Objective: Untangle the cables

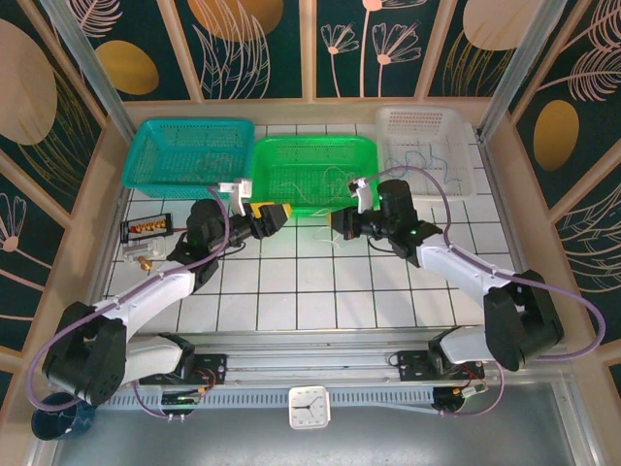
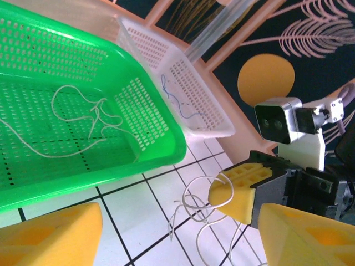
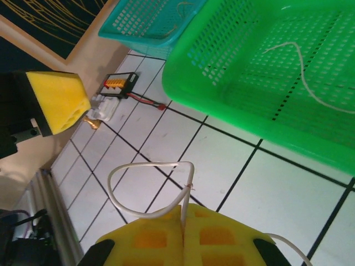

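Holding a wire: the right gripper [image 3: 183, 219] has its yellow pads pressed together on a white wire [image 3: 145, 191], which arches up in a loop just ahead of the pads.
Wire seen from the left wrist: it hangs in a few loose loops under the right gripper, over the tiles; whether its ends touch the tiles I cannot tell.
Left gripper [image 2: 180, 235]: its yellow pads stand wide apart with nothing between them. It points toward the right gripper, near it but not touching.
Meeting spot: both grippers are over the middle of the tiled table [image 1: 320, 282], just on the near side of the green basket [image 1: 315, 140].
Green basket: it is the middle one of three along the far edge, and loose white strands [image 2: 94, 119] lie curled on its floor.
White basket [image 1: 427, 121]: it sits just beside the green one on the right, with thin blue wires [image 2: 180, 102] lying inside.
Teal basket [image 1: 194, 123]: it sits on the left, with a yellowish strand [image 3: 186, 6] inside.
Left side of the table: a small black holder [image 1: 146, 227] with orange bits lies well apart from the wires.
Near edge: a small square clock [image 1: 309, 408] sits between the two arm bases.
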Controlling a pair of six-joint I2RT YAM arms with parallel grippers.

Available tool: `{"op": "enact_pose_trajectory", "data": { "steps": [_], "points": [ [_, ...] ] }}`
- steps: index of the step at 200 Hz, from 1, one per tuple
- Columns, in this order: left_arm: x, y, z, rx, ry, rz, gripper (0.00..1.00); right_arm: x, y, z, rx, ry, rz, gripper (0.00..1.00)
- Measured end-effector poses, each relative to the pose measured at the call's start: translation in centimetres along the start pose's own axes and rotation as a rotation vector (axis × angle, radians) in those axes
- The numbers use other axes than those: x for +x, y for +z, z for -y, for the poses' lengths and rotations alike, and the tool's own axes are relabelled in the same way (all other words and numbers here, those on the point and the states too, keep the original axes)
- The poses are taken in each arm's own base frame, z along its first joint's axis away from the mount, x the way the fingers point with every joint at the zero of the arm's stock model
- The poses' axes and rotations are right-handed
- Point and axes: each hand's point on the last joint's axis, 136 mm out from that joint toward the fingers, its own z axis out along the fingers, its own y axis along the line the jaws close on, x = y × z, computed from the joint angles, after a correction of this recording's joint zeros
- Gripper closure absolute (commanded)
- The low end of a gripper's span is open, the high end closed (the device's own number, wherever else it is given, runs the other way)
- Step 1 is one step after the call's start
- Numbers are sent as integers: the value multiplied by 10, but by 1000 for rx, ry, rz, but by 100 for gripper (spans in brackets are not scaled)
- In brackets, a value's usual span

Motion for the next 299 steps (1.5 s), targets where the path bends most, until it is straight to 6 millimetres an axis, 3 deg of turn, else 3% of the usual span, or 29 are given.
{"op": "enact_pose_trajectory", "data": {
  "steps": [52,129,174,223,299],
  "points": [
    [24,19,11,33,-7,-75,26,-1,0,-13,-74,21,3,100],
    [25,9,12,91,-369,5,22,-6,0,-10,-60,17,34,100],
    [21,3,25,172,-552,14,20,-11,6,-7,-27,14,67,100],
    [20,4,42,249,-620,-8,19,-1,20,-8,-17,12,42,100],
    [27,9,42,259,-661,-38,19,-5,23,-12,-16,4,54,100]
  ]
}}
